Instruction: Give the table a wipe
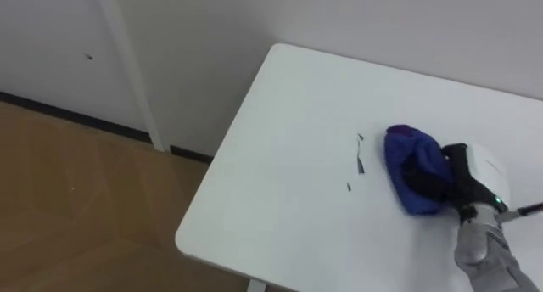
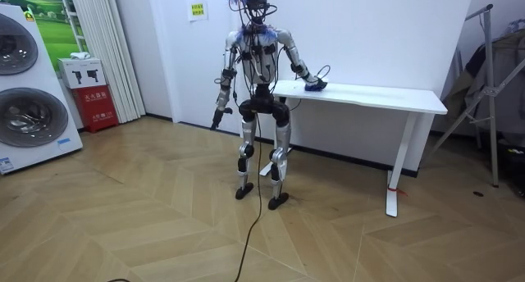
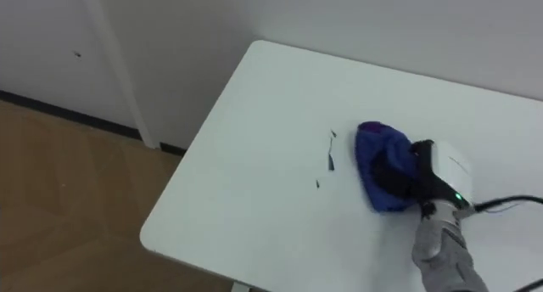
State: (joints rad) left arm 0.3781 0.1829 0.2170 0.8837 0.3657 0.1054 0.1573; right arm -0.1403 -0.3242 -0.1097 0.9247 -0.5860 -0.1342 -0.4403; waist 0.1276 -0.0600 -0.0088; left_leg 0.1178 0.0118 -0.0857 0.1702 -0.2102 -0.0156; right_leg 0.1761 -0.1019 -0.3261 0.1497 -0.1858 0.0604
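A blue cloth (image 1: 405, 153) (image 3: 374, 148) lies bunched on the white table (image 1: 280, 173) (image 3: 254, 173), toward its right side. My right hand (image 1: 469, 168) (image 3: 436, 168) comes in from the lower right and rests on the cloth, its dark fingers (image 1: 427, 178) curled into the folds. Just left of the cloth there are a few small dark marks (image 1: 359, 159) (image 3: 329, 159) on the tabletop. In the room view I stand at the table's (image 2: 369, 95) left end with that arm stretched onto the cloth (image 2: 315, 86). My left hand (image 2: 216, 118) hangs at my side.
The table's left edge and front corner (image 1: 182, 238) drop to a wooden floor (image 1: 76, 199). A white wall runs behind the table. In the room view, washing machines (image 2: 29, 85) and a red box (image 2: 97, 106) stand at the left, and a metal rack (image 2: 492, 85) at the right.
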